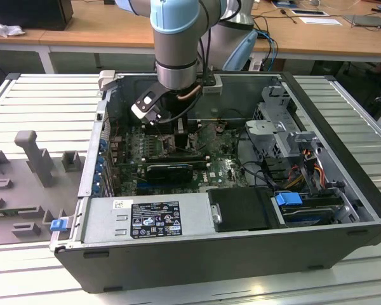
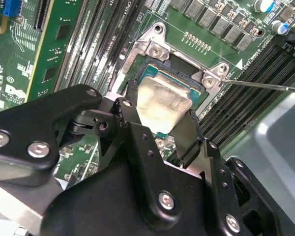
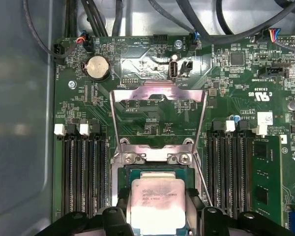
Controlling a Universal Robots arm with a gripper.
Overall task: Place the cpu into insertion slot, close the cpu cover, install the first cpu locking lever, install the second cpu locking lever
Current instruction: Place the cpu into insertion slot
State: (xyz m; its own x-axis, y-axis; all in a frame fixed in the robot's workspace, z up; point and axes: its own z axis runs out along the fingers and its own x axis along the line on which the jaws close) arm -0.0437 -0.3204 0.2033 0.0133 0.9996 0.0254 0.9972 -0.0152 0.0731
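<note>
Masking cpu (image 2: 164,98) edges: clamped pincer (image 2: 161,104)

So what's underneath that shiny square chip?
The insertion slot sits right under the cpu, held by the pincer. Only its edge peeks out; the chip covers its middle.

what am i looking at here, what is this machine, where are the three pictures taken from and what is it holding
This is a robot arm reaching into an open computer case lying on a table. The exterior view looks on from outside. Both wrist views come from cameras on the arm, looking at the green circuit board. Its black gripper grips a small silvery cpu at the square socket. The socket's metal cover stands open.
</note>
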